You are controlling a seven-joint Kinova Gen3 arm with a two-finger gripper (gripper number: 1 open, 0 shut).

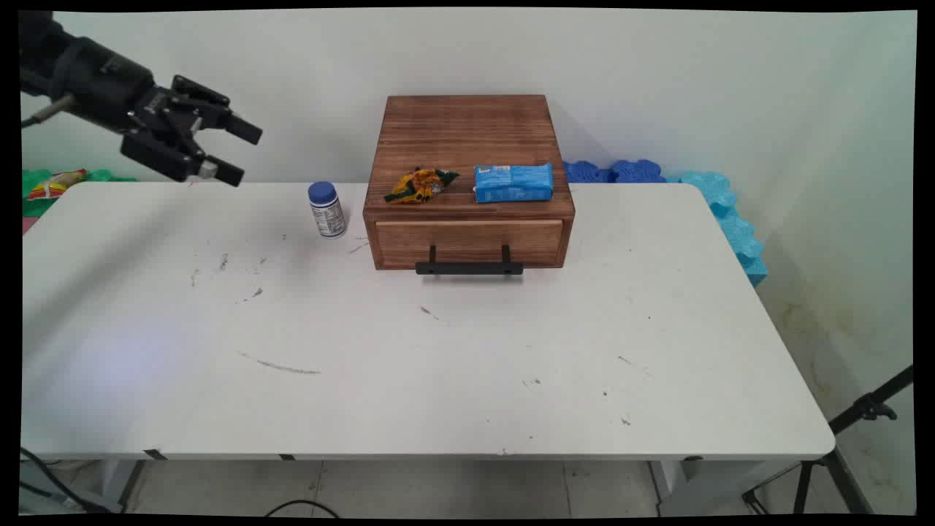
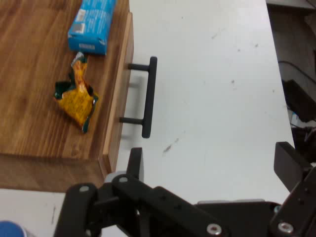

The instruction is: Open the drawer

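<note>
The near edge of the white surface (image 1: 438,438) runs straight across the main view, with rounded corners at both ends; a tripod leg (image 1: 862,416) stands off its near right corner. The whole near half is bare but for scuffs and dark marks, a broad open stretch from the left edge to the right.

Farther back, a wooden drawer box (image 1: 467,146) sits against the wall, a little right of centre. Its drawer front faces the near side, closed flush, with a black bar handle (image 1: 470,268) standing out over the surface. On the box top, near its front edge, lie a crumpled yellow and green wrapper (image 1: 420,185) and, just right of it and apart, a blue snack packet (image 1: 513,183). Left of the box and clear of it stands an upright small white bottle with a blue cap (image 1: 326,210). Open room lies on both sides of the box, wider on the left.

Behind the far right corner, blue foam pieces (image 1: 701,190) line the wall and trail down the right edge. At the far left corner sit green foam pieces with a red and yellow packet on them.

The tool (image 1: 234,150) hangs in the air above the far left corner, well apart from the bottle, pointing right. Its two fingers are spread wide, with nothing between them and touching nothing.
</note>
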